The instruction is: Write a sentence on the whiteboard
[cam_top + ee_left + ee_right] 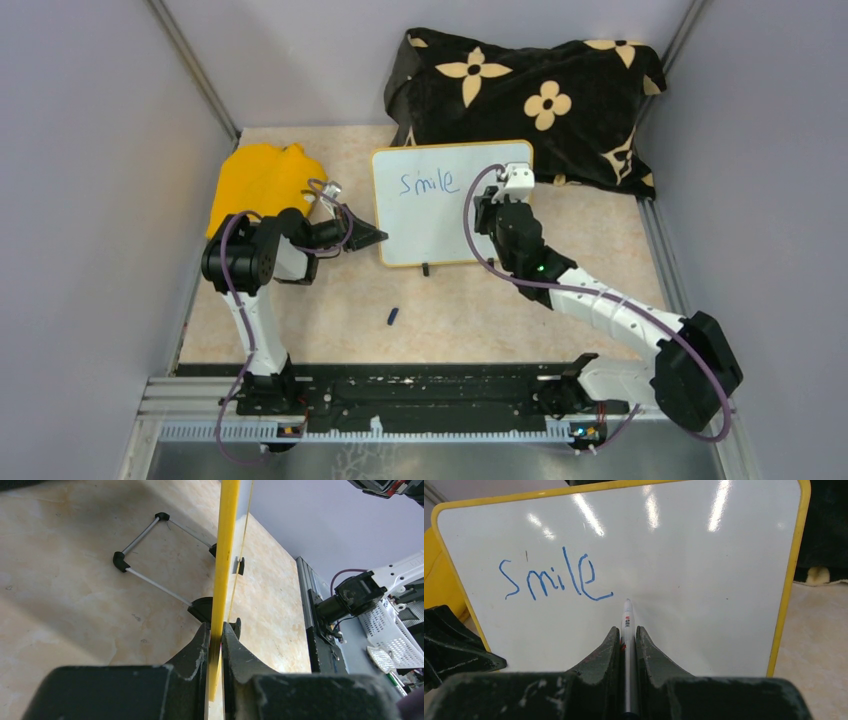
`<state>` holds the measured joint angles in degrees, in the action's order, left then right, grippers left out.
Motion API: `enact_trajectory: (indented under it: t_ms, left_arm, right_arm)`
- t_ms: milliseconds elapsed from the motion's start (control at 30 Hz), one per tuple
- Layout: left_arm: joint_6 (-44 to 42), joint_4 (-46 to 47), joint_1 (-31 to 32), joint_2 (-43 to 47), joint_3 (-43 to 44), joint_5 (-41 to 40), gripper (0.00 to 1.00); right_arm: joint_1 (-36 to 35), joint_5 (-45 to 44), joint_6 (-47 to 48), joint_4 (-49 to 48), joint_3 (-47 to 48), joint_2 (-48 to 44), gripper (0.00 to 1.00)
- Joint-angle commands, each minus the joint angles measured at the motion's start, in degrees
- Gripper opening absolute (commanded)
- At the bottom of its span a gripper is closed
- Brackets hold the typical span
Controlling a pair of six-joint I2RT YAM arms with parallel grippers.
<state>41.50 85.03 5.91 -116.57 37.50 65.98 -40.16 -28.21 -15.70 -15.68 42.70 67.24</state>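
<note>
The whiteboard (pixel 450 205) stands tilted on the table, white with a yellow rim. Only the word "Smile" of the sentence (pixel 428 183) shows, in blue at the board's upper left (pixel 554 577). My left gripper (pixel 372 238) is shut on the board's left rim; the left wrist view shows the yellow edge (pixel 225 555) pinched between the jaws (pixel 216 630). My right gripper (pixel 627 630) is shut on a white marker (pixel 627 615). Its tip lies at the board's face (pixel 704 580), just right of and below the "e". The right gripper (pixel 495 200) hangs over the board's right half.
A yellow cloth-like heap (pixel 262 180) lies left of the board. The black flowered cloth (pixel 530 95) is bunched behind it. A small dark cap (pixel 393 317) lies on the table in front. The board's wire stand (pixel 145 555) rests behind it.
</note>
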Motion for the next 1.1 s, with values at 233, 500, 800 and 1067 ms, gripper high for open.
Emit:
enact_trajectory:
  t_ms: [233, 500, 800, 1067]
  left_arm:
    - [-0.47, -0.31, 0.15, -0.4, 0.64, 0.21, 0.0]
    - [-0.39, -0.34, 0.15, -0.4, 0.65, 0.19, 0.0]
    - [-0.46, -0.31, 0.15, -0.41, 0.63, 0.19, 0.0]
    - [-0.53, -0.4, 0.15, -0.32, 0.65, 0.21, 0.0]
  right_arm:
    - [1.27, -0.18, -1.04, -3.31, 1.95, 1.85, 0.0]
    - [1.39, 0.97, -1.77, -2.01, 1.88, 3.07, 0.0]
    - [1.34, 4.0, -4.1, 0.57, -0.41, -1.94, 0.0]
    - [-0.2, 7.52, -2.53, 7.89, -1.48, -14.03, 0.0]
